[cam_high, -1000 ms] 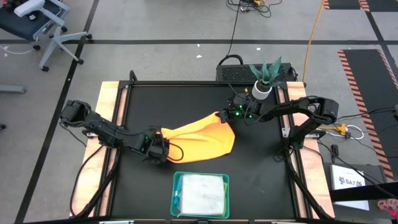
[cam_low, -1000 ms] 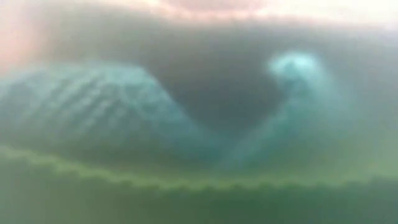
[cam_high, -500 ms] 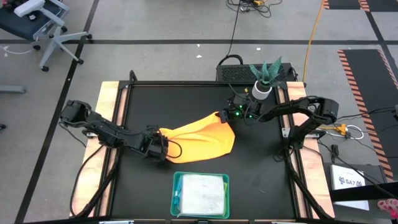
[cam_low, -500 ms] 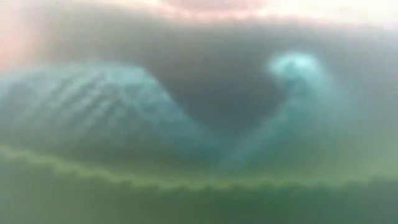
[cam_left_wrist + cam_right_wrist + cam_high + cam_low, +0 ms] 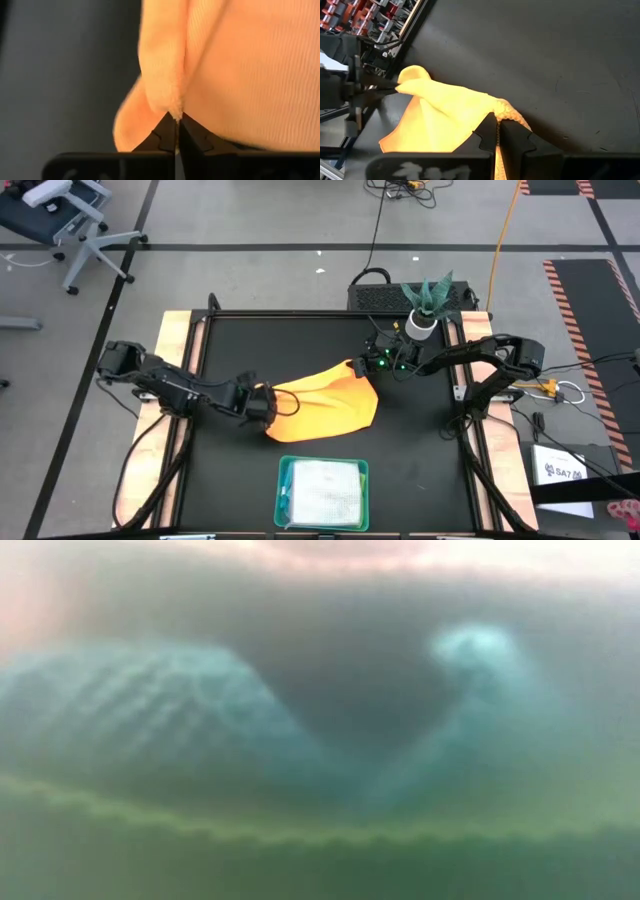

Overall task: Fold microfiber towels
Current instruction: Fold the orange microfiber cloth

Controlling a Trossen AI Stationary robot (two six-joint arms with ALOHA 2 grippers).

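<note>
Yellow-orange towel [image 5: 325, 405], rumpled, pinched at opposite corners

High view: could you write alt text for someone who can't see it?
Two dark robot arms hold a yellow-orange towel at opposite ends over a black table, left gripper and right gripper both shut on it. A teal tray sits nearby.

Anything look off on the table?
Nothing spilled or damaged. The orange towel lies bunched and stretched between both grippers, left and right, each shut on a corner. The low view is blocked by the teal tray's wall right at the lens. The tray holds a stack of towels.
</note>
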